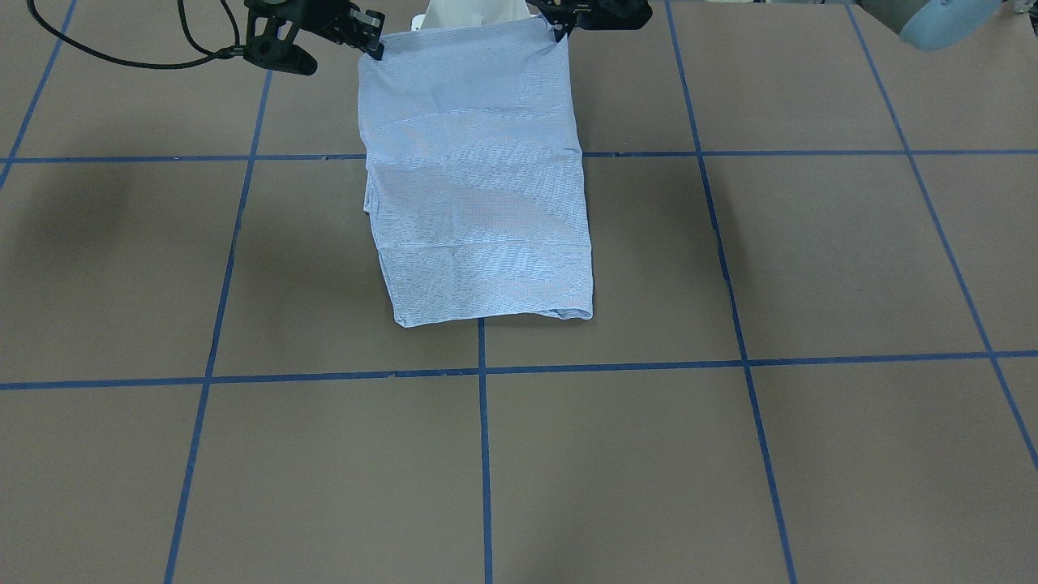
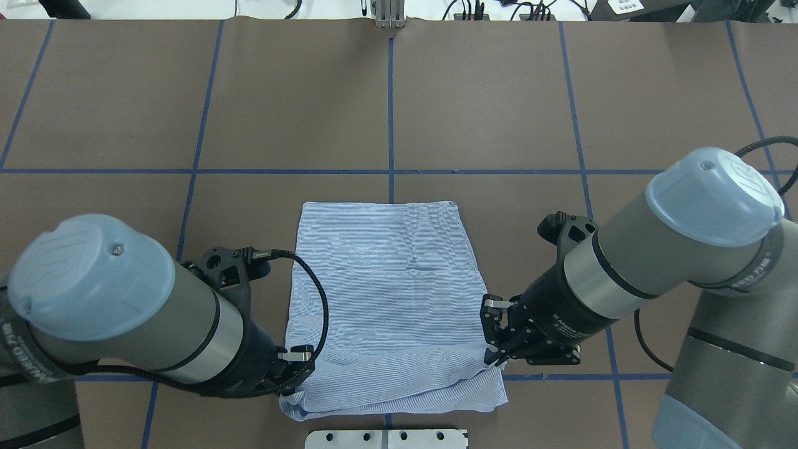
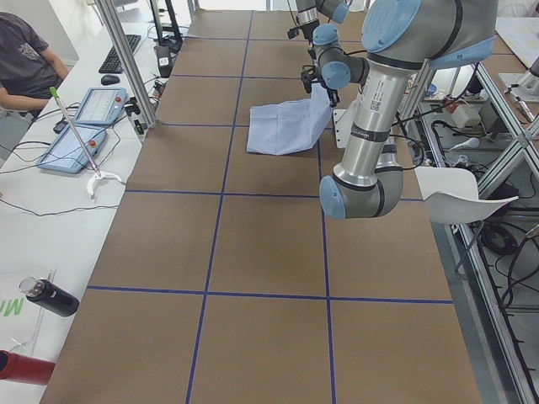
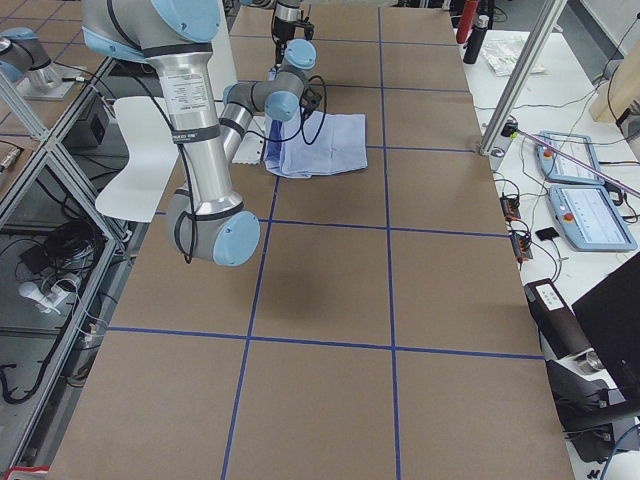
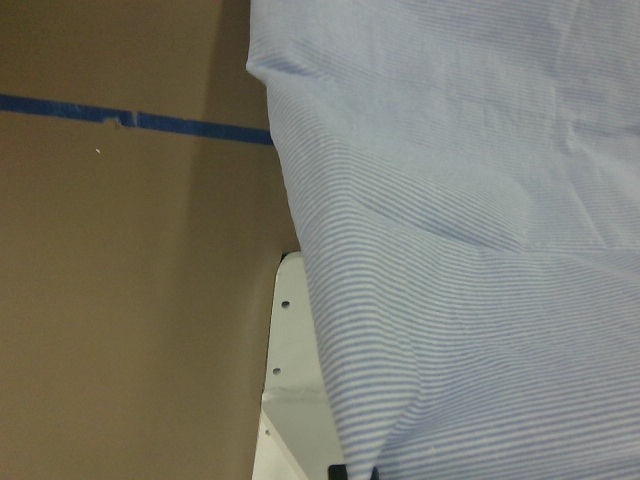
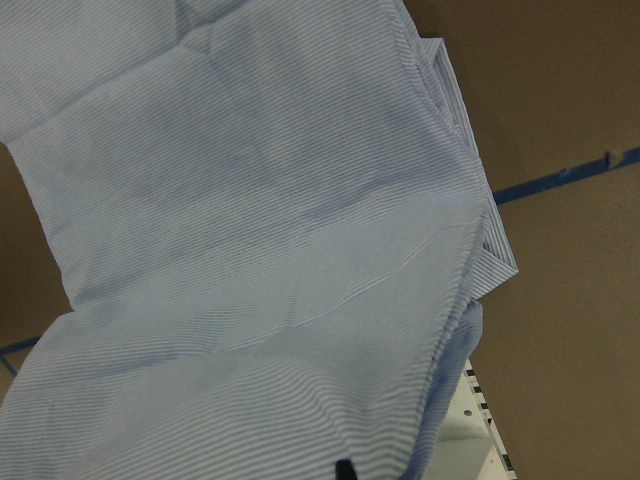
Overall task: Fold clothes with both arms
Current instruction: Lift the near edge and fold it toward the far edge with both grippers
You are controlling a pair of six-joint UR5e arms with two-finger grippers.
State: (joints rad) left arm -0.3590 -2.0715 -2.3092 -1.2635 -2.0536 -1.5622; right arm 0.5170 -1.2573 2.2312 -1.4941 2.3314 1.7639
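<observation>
The light blue striped shirt [image 2: 386, 299] lay folded into a tall rectangle in the middle of the brown table [image 2: 499, 93], close to the robot's side, between two crossing blue tape lines [image 2: 391, 125]. Its far end rested flat on the table, while the near end was lifted off the surface and stretched between the two grippers. The left gripper [image 2: 293, 368] had its fingers pinched shut on the shirt's near left corner, and the right gripper [image 2: 495, 349] was clamped the same way on the near right corner. In the front-facing view the raised edge ran almost straight from one gripper to the other. Below that edge, in the overhead view, loose folded layers of cloth sagged toward the robot, just beside a white plate [image 2: 336, 439] with small holes at the table's edge. The left arm [image 2: 124, 312] and the right arm [image 2: 654, 249] reached in from either side, both bent low over the table. Both wrist views were filled mostly with striped cloth hanging past a dark fingertip.
</observation>
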